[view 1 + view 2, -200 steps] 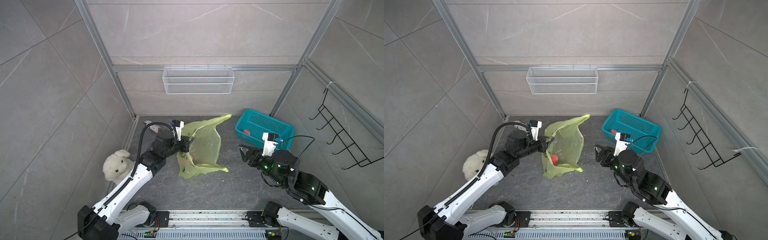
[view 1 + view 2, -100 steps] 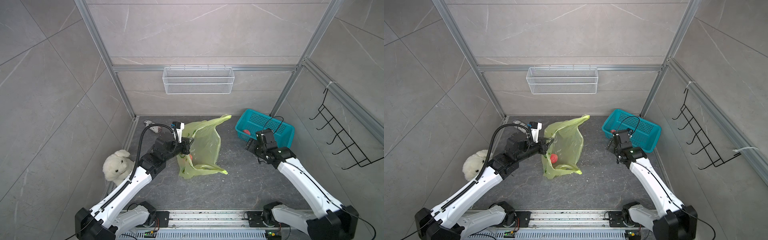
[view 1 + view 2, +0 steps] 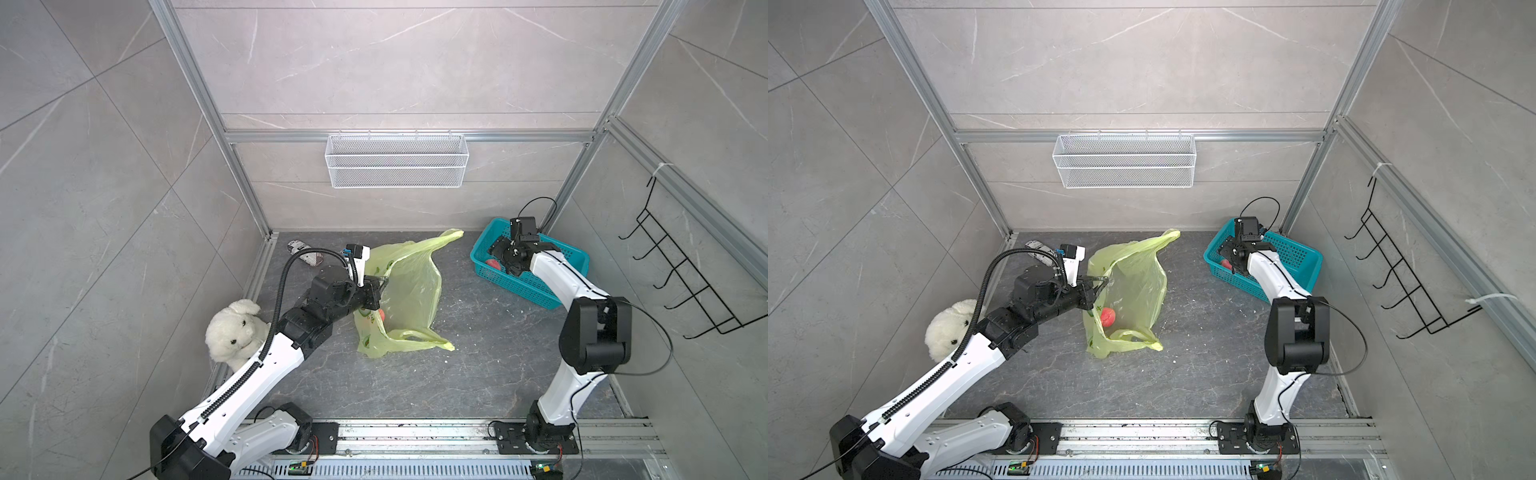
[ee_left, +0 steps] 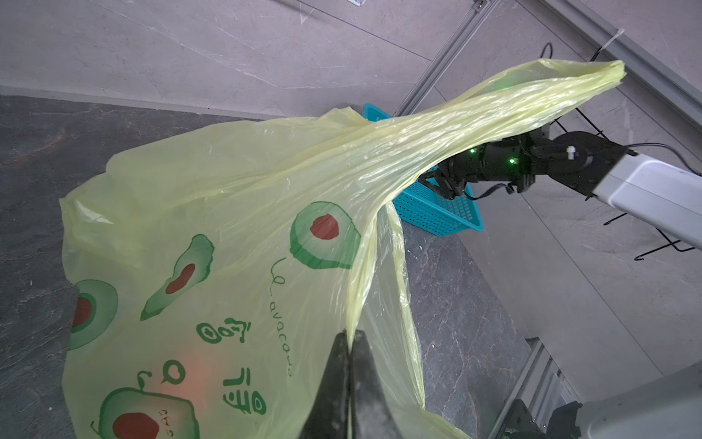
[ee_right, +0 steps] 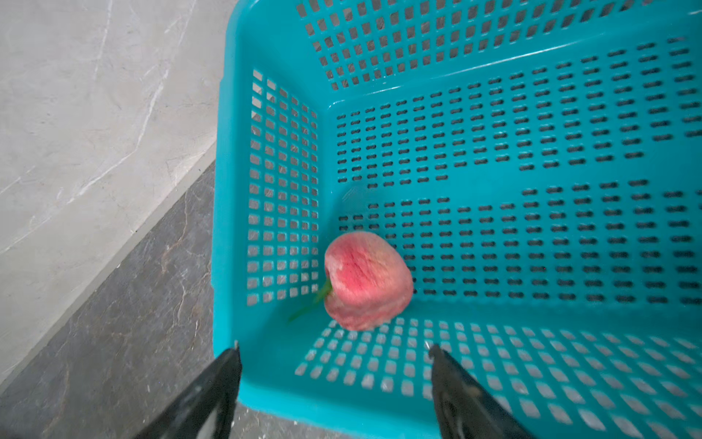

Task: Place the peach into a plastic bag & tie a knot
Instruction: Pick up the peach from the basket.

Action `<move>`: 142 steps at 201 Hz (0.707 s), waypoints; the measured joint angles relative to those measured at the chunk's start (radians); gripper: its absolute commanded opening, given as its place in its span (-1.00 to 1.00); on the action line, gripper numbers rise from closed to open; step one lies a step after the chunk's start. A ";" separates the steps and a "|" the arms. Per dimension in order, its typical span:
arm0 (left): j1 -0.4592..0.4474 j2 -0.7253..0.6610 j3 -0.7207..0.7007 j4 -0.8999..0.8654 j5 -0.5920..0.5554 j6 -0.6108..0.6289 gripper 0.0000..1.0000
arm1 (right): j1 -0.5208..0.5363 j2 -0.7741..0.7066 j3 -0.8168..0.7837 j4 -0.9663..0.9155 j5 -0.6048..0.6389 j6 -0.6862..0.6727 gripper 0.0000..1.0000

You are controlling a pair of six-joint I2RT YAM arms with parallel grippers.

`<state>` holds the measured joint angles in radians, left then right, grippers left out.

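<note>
Two peaches, one pinched bag

Avocado prints [image 4: 323,235] and a scrawl [image 4: 283,323] resembling "avocado" show on the yellow-green bag [image 4: 228,190] only in the left wrist view, where the left gripper [image 4: 349,336] clamps its rim. A top view shows a peach [image 3: 1108,318] inside. The right gripper [image 5: 334,351] is spread wide and empty, with another peach [image 5: 366,281] just ahead of its fingertips in the teal basket [image 5: 231,190].

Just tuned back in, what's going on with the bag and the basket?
The left gripper is shut on the rim of the plastic bag, holding it up and open; a peach already lies inside. The right gripper hangs open over the teal basket, above a second peach in its corner. Nothing is tied yet.
</note>
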<state>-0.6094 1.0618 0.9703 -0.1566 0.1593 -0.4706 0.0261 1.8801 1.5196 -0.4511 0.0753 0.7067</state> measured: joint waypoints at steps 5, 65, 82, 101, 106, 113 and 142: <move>0.000 0.000 0.000 0.000 0.000 0.000 -1.00 | -0.003 0.018 0.008 0.002 -0.002 0.000 0.61; -0.003 0.007 0.000 0.000 0.001 0.000 -1.00 | -0.038 0.202 0.117 -0.002 -0.020 0.015 0.65; -0.003 0.010 0.000 -0.001 0.001 0.000 -1.00 | -0.037 0.244 0.145 0.000 -0.040 0.019 0.68; -0.003 0.015 0.000 0.000 0.002 0.000 -1.00 | -0.036 0.285 0.169 -0.011 -0.064 0.019 0.68; -0.003 0.018 0.000 0.000 0.002 0.000 -1.00 | -0.036 0.295 0.179 -0.016 -0.067 0.019 0.68; -0.003 0.022 0.000 -0.001 0.003 0.000 -1.00 | -0.036 0.309 0.192 -0.024 -0.070 0.019 0.68; -0.004 0.033 0.000 -0.001 0.004 0.000 -1.00 | -0.039 0.344 0.240 -0.063 -0.095 0.017 0.54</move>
<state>-0.6136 1.0946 0.9703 -0.1577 0.1631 -0.4706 -0.0124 2.2242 1.7592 -0.5140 -0.0200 0.7238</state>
